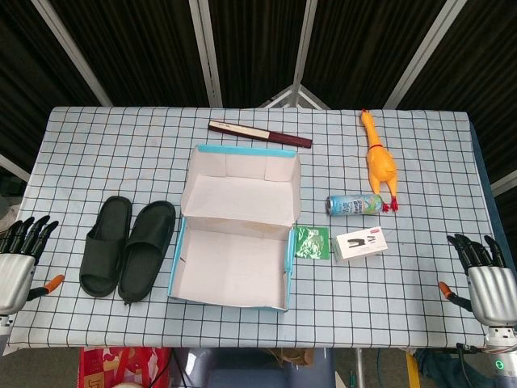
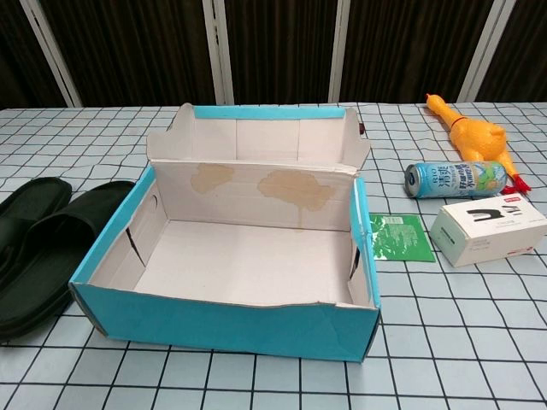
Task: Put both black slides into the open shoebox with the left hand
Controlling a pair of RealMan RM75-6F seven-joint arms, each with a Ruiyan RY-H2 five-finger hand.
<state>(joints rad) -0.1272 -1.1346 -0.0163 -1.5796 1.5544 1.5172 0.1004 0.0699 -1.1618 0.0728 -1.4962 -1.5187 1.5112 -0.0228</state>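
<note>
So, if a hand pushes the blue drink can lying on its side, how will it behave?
The blue drink can lies on its side, so it would probably roll. Its smooth printed wall may be slippery. Full or empty cannot be told.

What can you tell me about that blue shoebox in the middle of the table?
The shoebox looks like cardboard, turquoise outside and plain pale inside, with brownish stains on the inner back wall of the tray. It lies open and empty, the lid flipped back flat behind the tray, inside up. Its front wall looks slightly dented. It sits on the checked tablecloth, with two black slides just to its left and a green packet to its right. No robot hand touches it.
</note>
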